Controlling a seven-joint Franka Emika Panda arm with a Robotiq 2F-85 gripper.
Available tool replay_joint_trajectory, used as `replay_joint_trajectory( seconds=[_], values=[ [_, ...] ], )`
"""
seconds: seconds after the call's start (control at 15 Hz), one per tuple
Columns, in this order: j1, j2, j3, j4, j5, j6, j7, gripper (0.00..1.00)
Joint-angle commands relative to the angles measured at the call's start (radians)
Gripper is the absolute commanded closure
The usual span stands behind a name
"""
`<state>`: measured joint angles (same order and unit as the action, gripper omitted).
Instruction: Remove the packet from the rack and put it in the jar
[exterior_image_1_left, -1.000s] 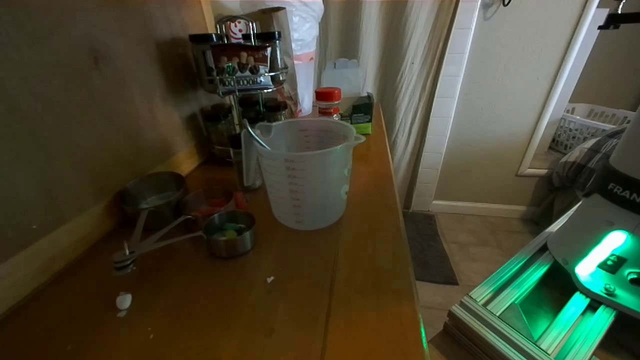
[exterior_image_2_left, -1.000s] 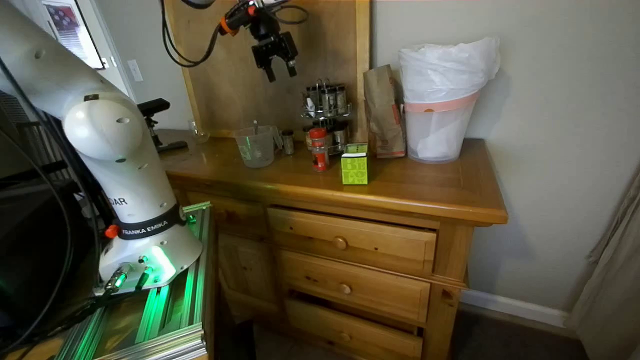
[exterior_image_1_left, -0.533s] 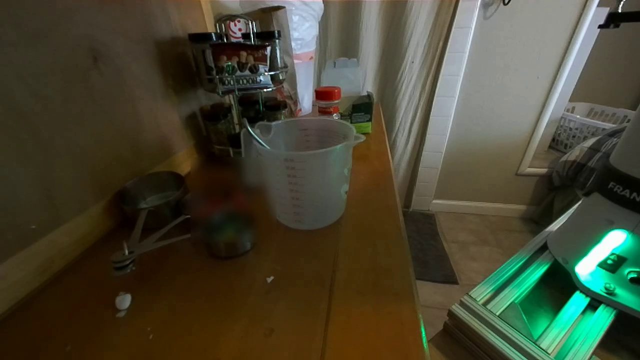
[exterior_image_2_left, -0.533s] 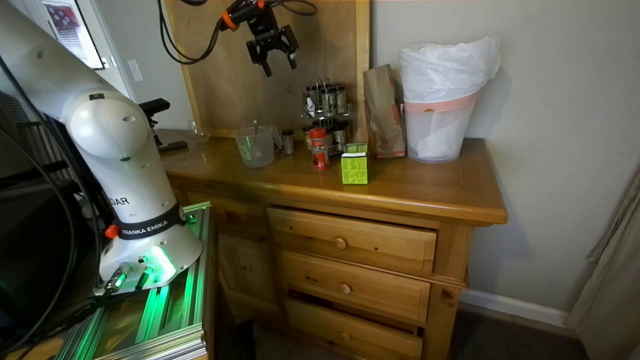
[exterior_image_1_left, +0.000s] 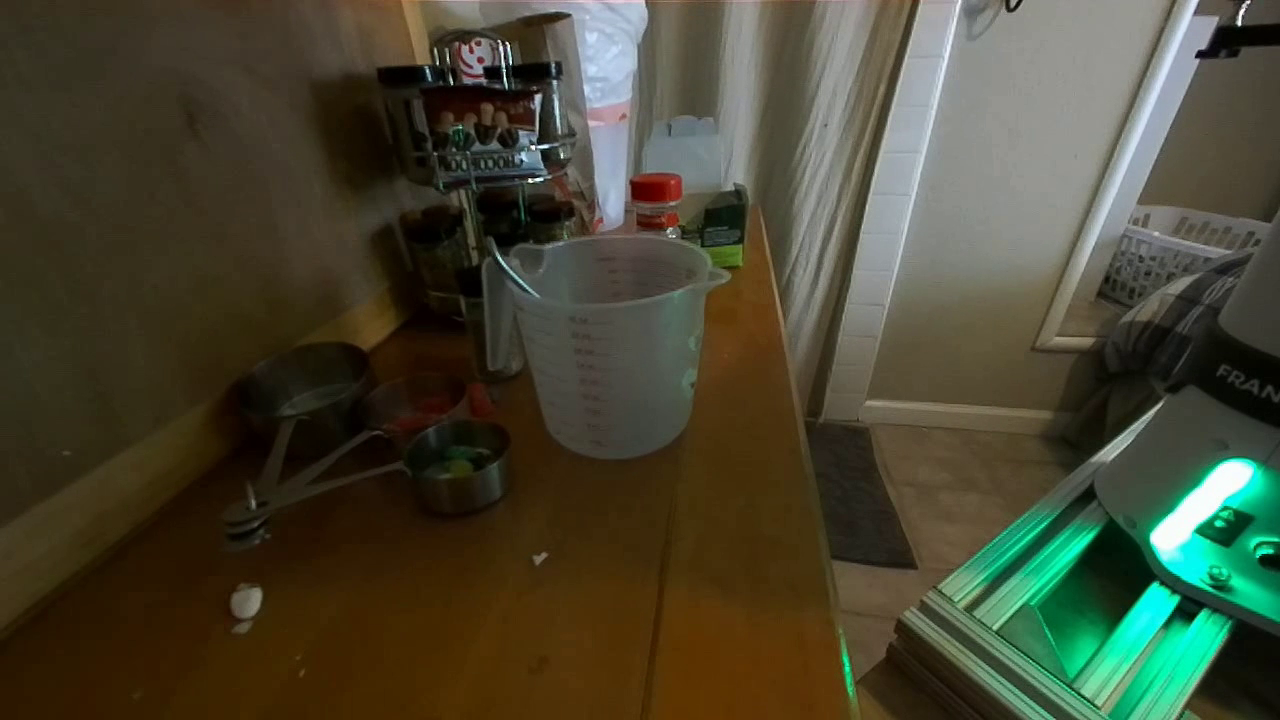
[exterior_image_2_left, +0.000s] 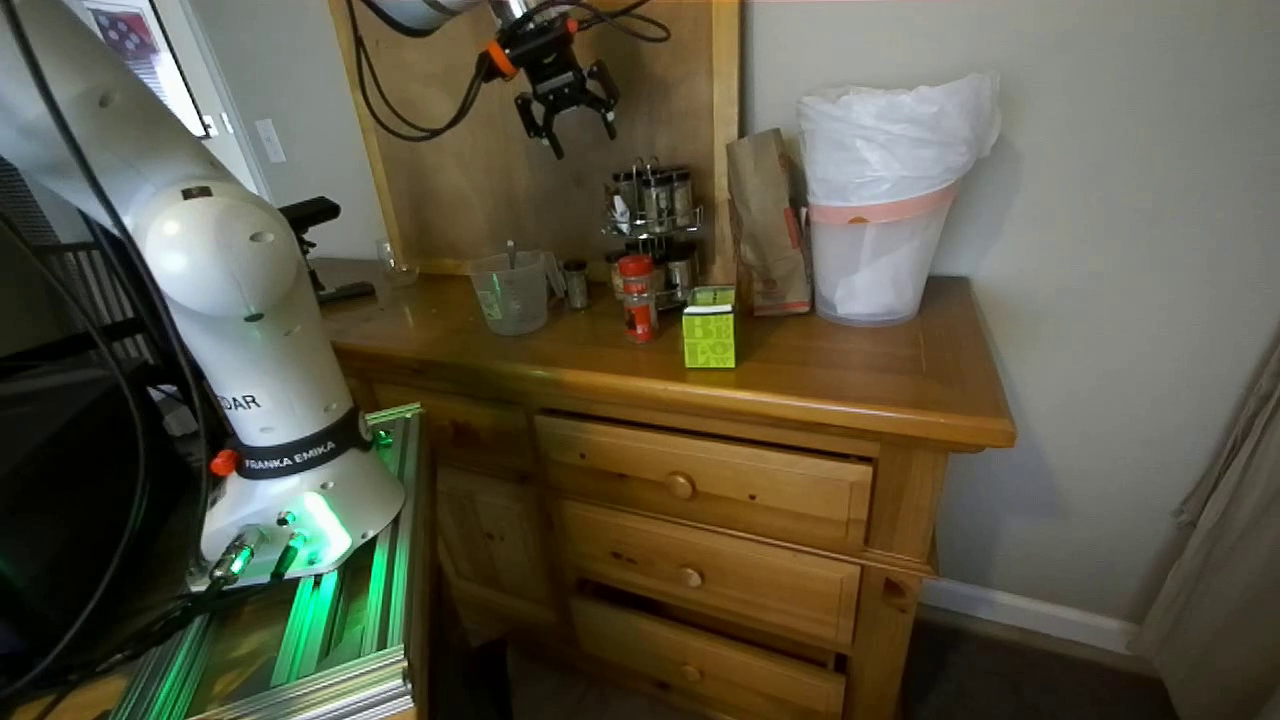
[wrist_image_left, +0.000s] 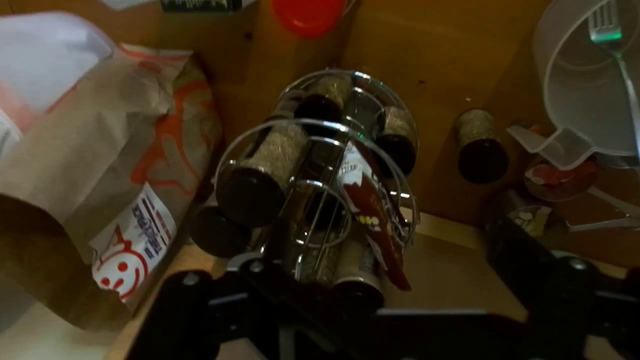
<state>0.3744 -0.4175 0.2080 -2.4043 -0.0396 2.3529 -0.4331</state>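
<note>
Packet (wrist_image_left: 369, 205) @ rack (wrist_image_left: 320, 122) edge, end effector (exterior_image_2_left: 584, 143) clr.

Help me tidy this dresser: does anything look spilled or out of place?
White scraps lie loose on the dresser, like litter. One spice bottle stands apart from the rack, not in it. The bottom drawer looks open, a dark gap above it.

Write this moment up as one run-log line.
fingers: open, holding nothing, apart from rack | packet: at rack's upper tier | measuring jug: upright on dresser, fork inside | transfer: not done
</note>
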Motion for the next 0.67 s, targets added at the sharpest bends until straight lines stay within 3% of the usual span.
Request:
replay_joint_trajectory(
  seconds=[0.0,0.2,0.33,0.47,0.6],
  values=[
    [0.037,0.149,-0.031,0.076,0.008,0.134,-0.180,0.00],
    [0.073,0.173,-0.033,0.084,0.061,0.189,-0.339,0.01],
    [0.102,0.158,-0.039,0.073,0.125,0.195,-0.469,0.09],
    [0.107,0.131,-0.034,0.062,0.154,0.167,-0.540,0.23],
    [0.119,0.128,-0.038,0.069,0.196,0.112,-0.612,0.29]
  ],
)
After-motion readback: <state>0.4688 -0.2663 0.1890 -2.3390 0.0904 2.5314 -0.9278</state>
